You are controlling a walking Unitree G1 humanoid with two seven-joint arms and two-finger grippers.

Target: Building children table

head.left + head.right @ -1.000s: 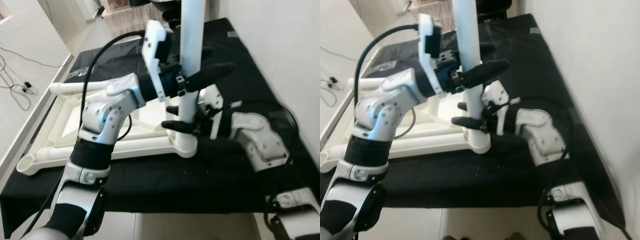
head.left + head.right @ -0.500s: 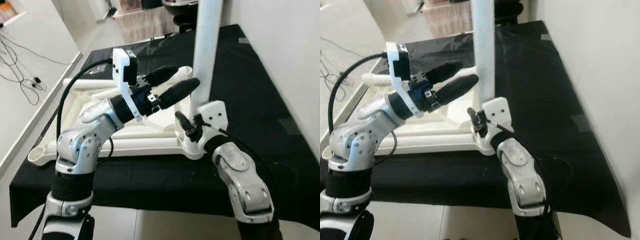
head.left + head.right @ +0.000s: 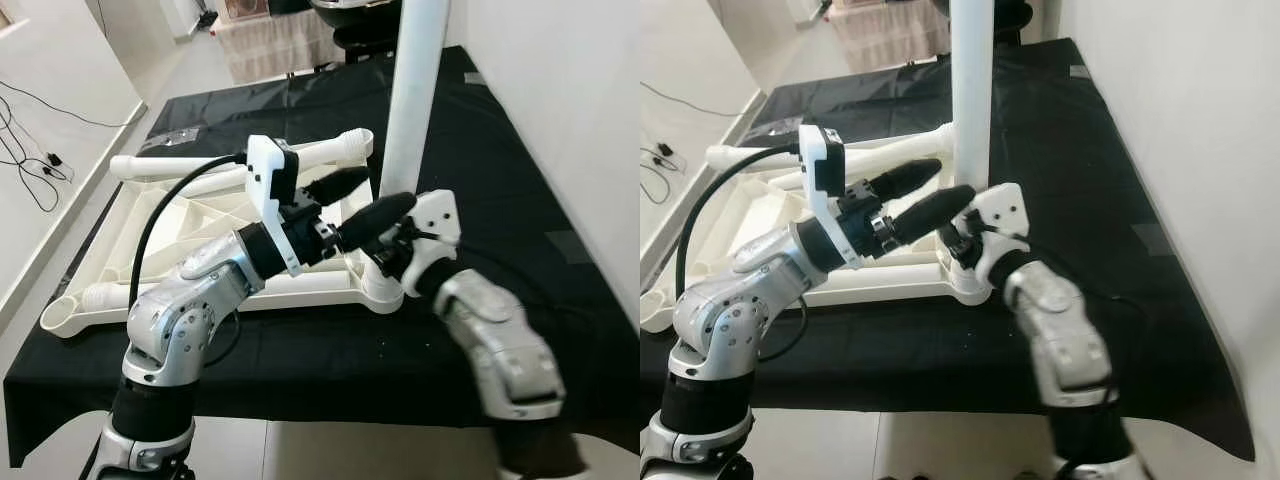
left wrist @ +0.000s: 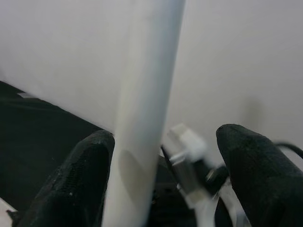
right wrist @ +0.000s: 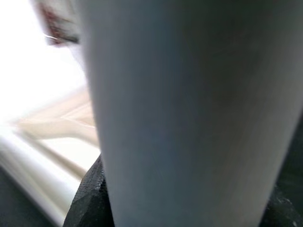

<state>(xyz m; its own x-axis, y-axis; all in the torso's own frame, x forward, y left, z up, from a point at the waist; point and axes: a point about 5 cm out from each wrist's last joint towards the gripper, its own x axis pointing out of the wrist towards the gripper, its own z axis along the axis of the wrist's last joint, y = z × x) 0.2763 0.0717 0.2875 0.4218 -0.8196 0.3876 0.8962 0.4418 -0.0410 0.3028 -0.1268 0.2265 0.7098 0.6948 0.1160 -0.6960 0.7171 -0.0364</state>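
Standing up, one white table leg point(image 3: 418, 90) is in its corner socket. Right gripper point(image 3: 958, 238) pinches it low; left gripper point(image 3: 362, 200) is spread. Other legs remain.

Table leg point(image 3: 412, 95) top cut off

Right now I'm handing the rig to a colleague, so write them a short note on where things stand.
Left gripper: jaws open, just short of the upright white leg, not clamping it.
Right gripper: low on the same leg near its socket; grip state unclear.
The upturned white tabletop lies on the black cloth; another leg lies along its far edge.
Done: one leg stands in the near-right corner.
Left: confirm it is seated, then fit the remaining legs.
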